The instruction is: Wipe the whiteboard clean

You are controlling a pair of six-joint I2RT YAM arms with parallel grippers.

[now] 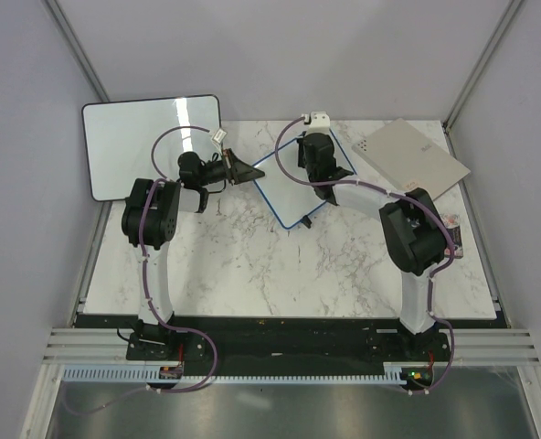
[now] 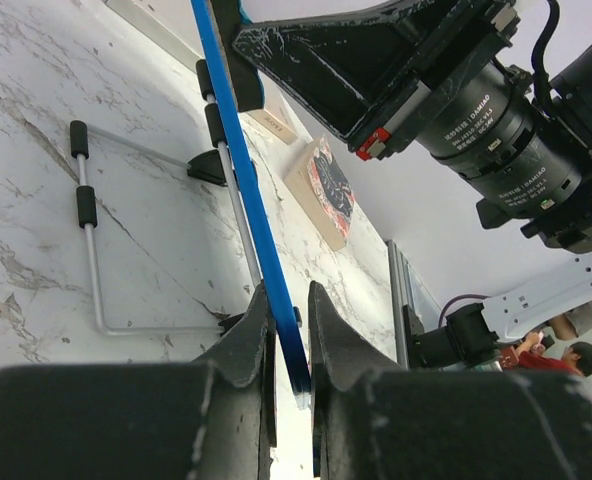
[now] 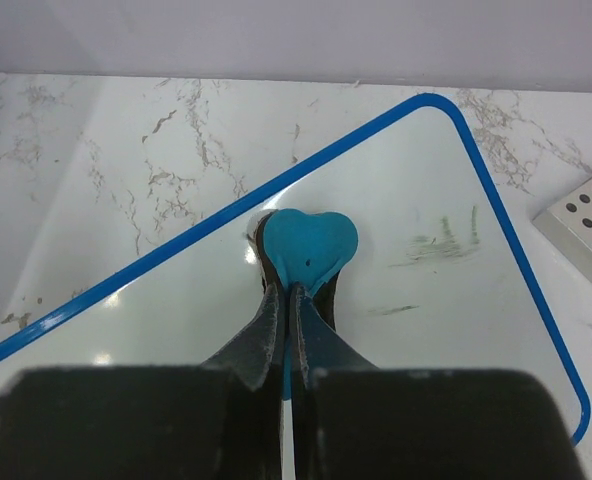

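The small whiteboard point(image 1: 287, 197) with a blue rounded frame lies tilted at the back middle of the marble table. My left gripper point(image 1: 249, 171) is shut on its left edge; in the left wrist view the blue frame point(image 2: 244, 170) runs between the jaws of the left gripper point(image 2: 290, 335), with the wire stand and its black feet point(image 2: 81, 195) behind. My right gripper point(image 1: 319, 170) is shut on a blue heart-shaped eraser point(image 3: 307, 243), pressed on the board's surface point(image 3: 426, 340). Faint green marks point(image 3: 441, 242) lie to the right of the eraser. The right gripper point(image 3: 287, 292) pinches the eraser's tail.
A larger black-framed whiteboard point(image 1: 150, 142) overhangs the table's back left corner. A grey perforated panel point(image 1: 413, 157) lies at the back right, also in the right wrist view point(image 3: 588, 228). A small white mount point(image 1: 319, 119) sits on my right arm's wrist. A small patterned block point(image 2: 322, 190) lies beyond the board.
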